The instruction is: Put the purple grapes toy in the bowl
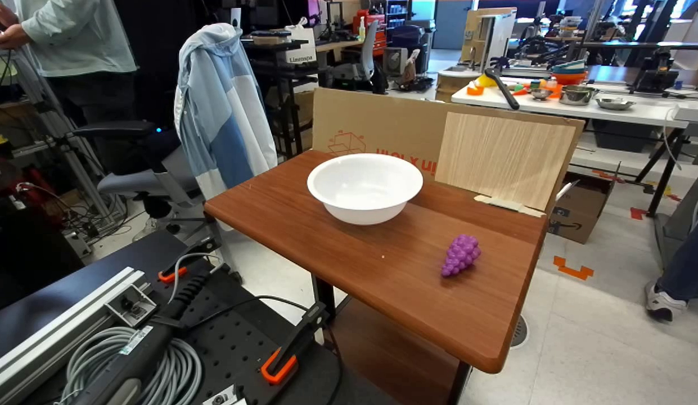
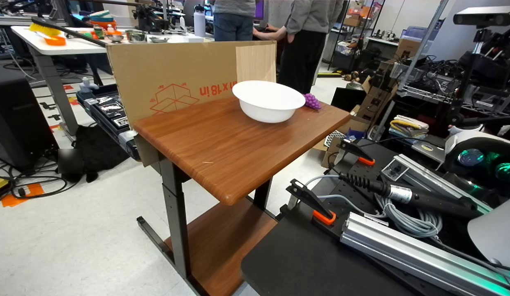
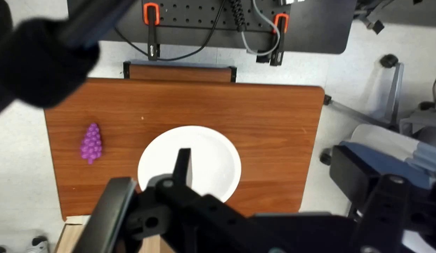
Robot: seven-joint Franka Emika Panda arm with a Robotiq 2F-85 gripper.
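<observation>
The purple grapes toy [image 1: 461, 256] lies on the brown table, well apart from the bowl. It shows partly behind the bowl's rim in an exterior view [image 2: 312, 102] and to the left in the wrist view [image 3: 91, 143]. The white bowl [image 1: 364, 191] stands upright on the table; it shows in both exterior views [image 2: 268, 102]. In the wrist view the bowl [image 3: 210, 158] is partly covered by one finger. My gripper [image 3: 267, 160] has its fingers wide apart with nothing between them. It is high above the table and out of view in both exterior views.
A cardboard panel [image 1: 382, 121] stands upright along one side of the table [image 1: 349, 253]. A light wood board [image 1: 503, 157] leans on it. A black perforated bench [image 1: 253, 337] with clamps and cables lies along the opposite side. A chair with a jacket [image 1: 225, 107] is near the table's end.
</observation>
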